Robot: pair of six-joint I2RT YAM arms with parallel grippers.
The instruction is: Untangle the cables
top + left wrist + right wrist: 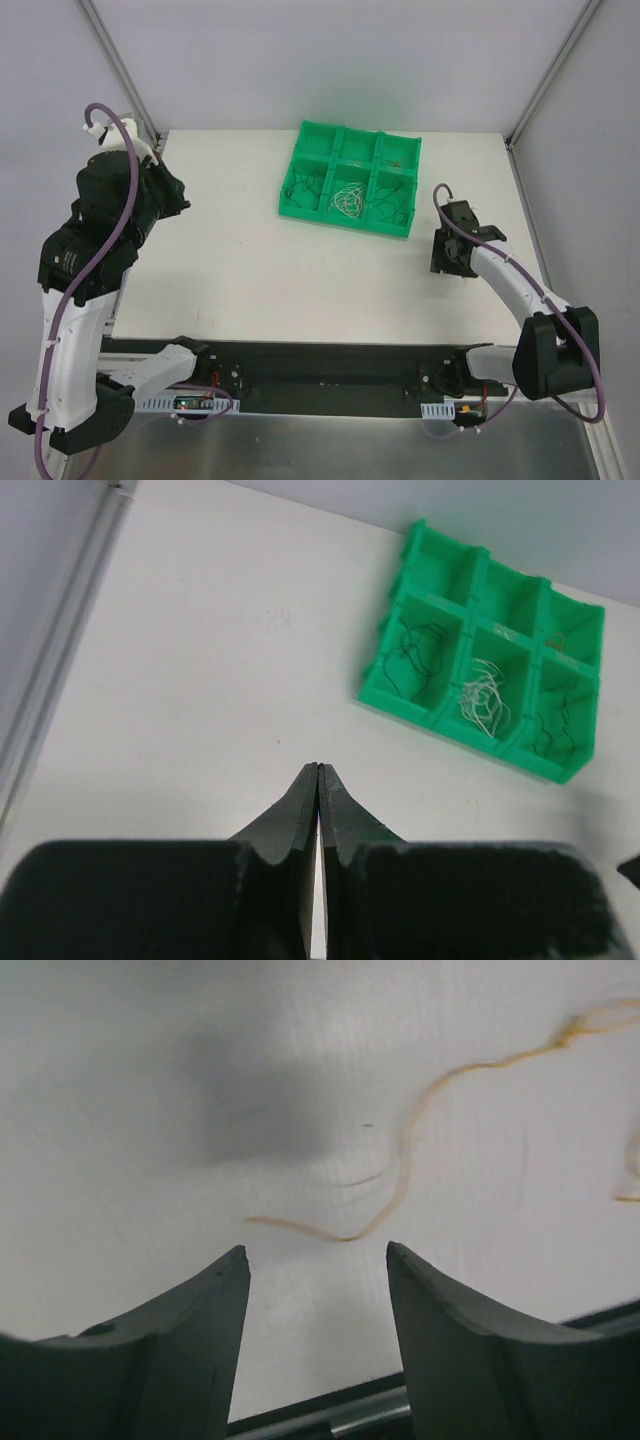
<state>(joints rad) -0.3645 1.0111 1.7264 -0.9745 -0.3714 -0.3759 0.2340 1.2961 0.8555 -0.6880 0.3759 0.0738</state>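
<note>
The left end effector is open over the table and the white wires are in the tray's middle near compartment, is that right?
No. The left end effector is shut, fingers pressed together, as the left wrist view shows. The white wires do lie in the tray's middle near compartment.

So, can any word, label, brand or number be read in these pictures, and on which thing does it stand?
None can be read.
The green tray and the table show no writing.
The small boards below the table's near edge may carry marks, but they are too small to tell.
</note>
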